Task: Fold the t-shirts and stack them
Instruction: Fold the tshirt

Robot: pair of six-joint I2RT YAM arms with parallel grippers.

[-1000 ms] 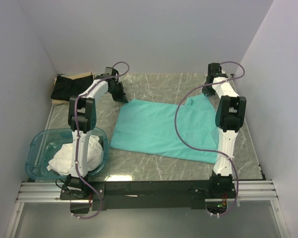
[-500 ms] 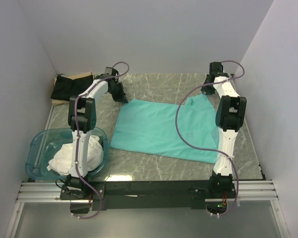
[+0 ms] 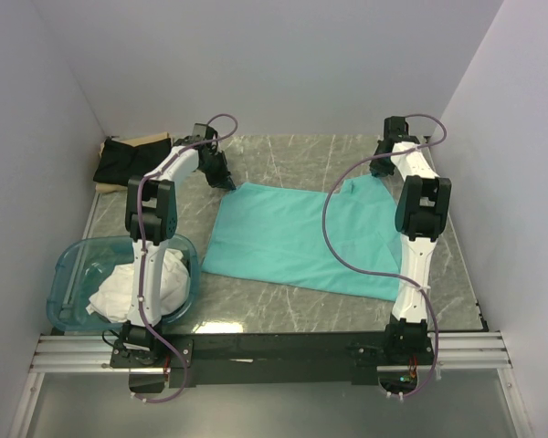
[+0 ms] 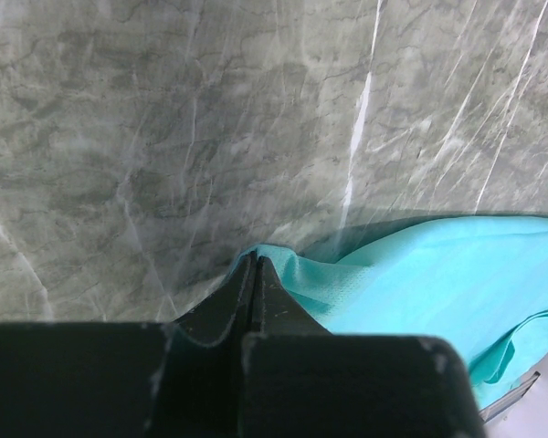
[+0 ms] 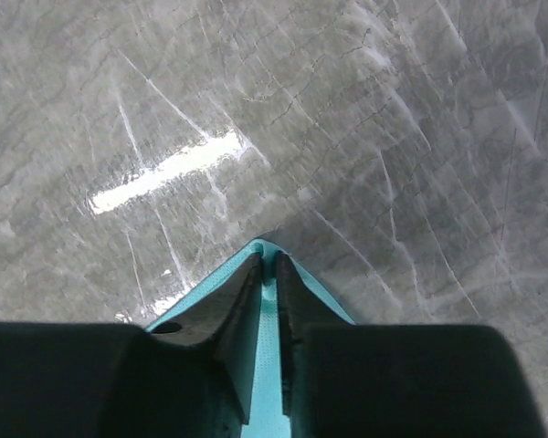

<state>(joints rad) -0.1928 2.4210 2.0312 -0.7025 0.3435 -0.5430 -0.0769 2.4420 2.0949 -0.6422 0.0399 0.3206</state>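
Little was seen to have moved since the earlier frames: only the right arm's upper link had been shifted a trace to the left. At the left gripper (image 4: 254, 259) the fingers were pressed together on the far left corner of the mint-teal t-shirt (image 3: 292, 239), the cloth pinched right at the tips. The right gripper (image 5: 267, 258) was clamped on the shirt's far right corner, a strip of teal cloth caught between its fingers. Between the two, the shirt was spread across the middle of the marbled table (image 3: 283, 153). A black t-shirt (image 3: 119, 164) was laid on the tan cardboard sheet (image 3: 152, 139) in the far left corner, and white t-shirts (image 3: 144, 283) were heaped in the blue tub (image 3: 66, 266) at the near left.
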